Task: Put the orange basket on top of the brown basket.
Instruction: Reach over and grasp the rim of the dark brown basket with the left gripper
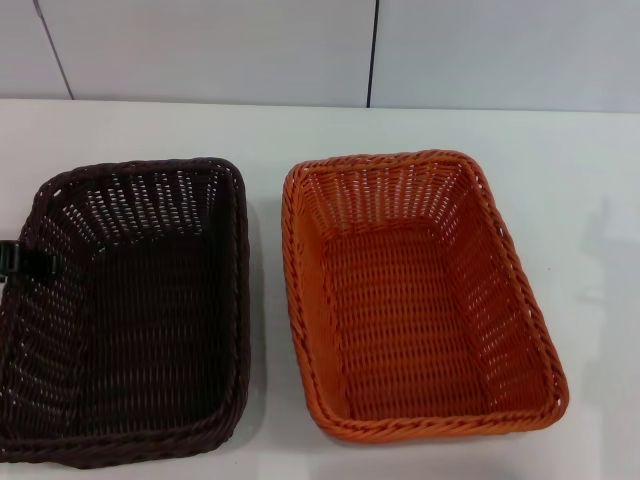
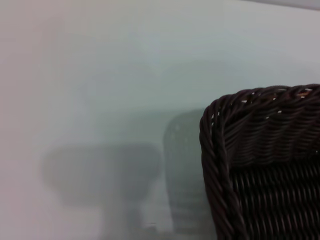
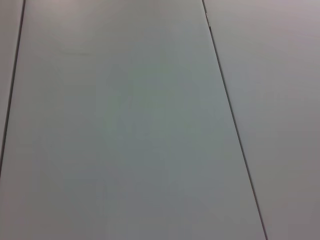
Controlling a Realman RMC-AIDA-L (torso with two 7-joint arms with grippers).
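Two woven baskets sit side by side on the white tabletop [image 1: 420, 125], long axes running away from me. The orange basket [image 1: 420, 300] lies to my right, apart from the brown basket [image 1: 130, 310]. My left hand [image 1: 18, 260] reaches over the brown basket's left rim; its grip I cannot tell. My right hand is out of view. Both have braided rims and sloped open-weave walls.
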